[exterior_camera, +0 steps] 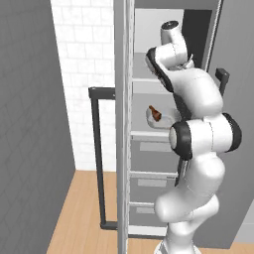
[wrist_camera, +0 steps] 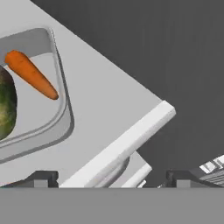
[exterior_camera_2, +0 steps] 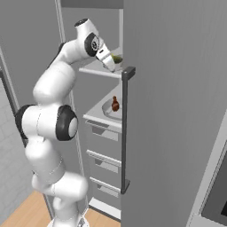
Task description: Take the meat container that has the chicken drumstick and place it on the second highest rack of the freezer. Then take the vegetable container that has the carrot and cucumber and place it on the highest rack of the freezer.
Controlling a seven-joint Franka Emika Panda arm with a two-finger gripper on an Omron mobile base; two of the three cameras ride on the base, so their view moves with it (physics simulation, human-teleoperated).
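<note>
Vegetable container sits on the highest rack of the freezer, with the carrot and cucumber inside. The gripper is just beside it, jaws wide apart and holding nothing. The chicken drumstick lies in its dish on the second highest rack.

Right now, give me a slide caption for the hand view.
Open gripper above the highest rack, where the vegetable container holds carrot and cucumber.

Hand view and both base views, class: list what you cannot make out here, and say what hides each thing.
- Cucumber: hand view, cut off by the left edge.
- Vegetable container: hand view, runs off the left edge.
- Meat container: left base view, partly behind the arm.
- Highest rack: left base view, largely hidden by the arm.
- Fingers: hand view, tips alone visible.
</note>
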